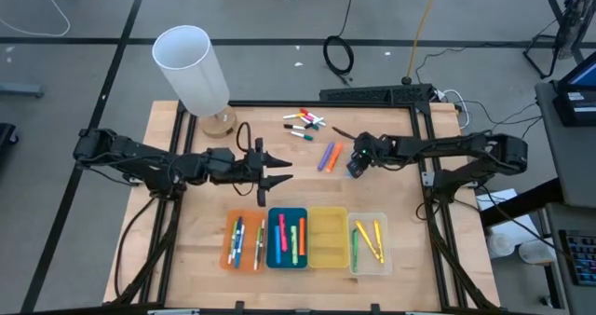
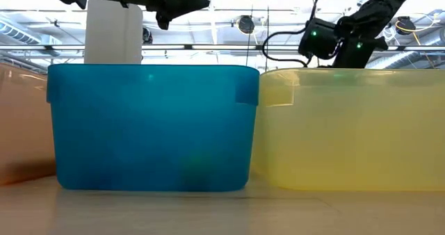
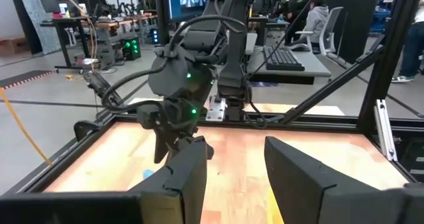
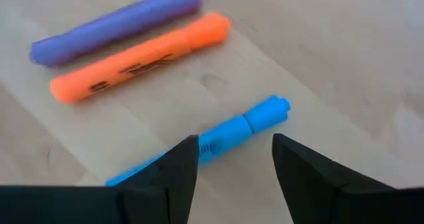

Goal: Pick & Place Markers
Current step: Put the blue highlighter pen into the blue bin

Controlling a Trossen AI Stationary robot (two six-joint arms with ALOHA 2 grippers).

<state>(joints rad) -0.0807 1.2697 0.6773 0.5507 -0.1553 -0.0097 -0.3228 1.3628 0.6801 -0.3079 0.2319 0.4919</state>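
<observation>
Workshop room around a pale wooden surface [image 1: 196, 259]

Grey floor [image 1: 84, 73] crossed by dark lines; a coiled black cable [image 1: 339, 54] lies beyond the surface's far edge. Behind, a grey desk with a black keyboard [image 3: 286, 57] and seated people [image 3: 311, 8].

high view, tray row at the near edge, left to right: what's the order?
orange tray → blue tray → yellow tray → clear tray. All four sit side by side; the orange, blue and clear trays hold markers, the yellow tray shows none.
</observation>
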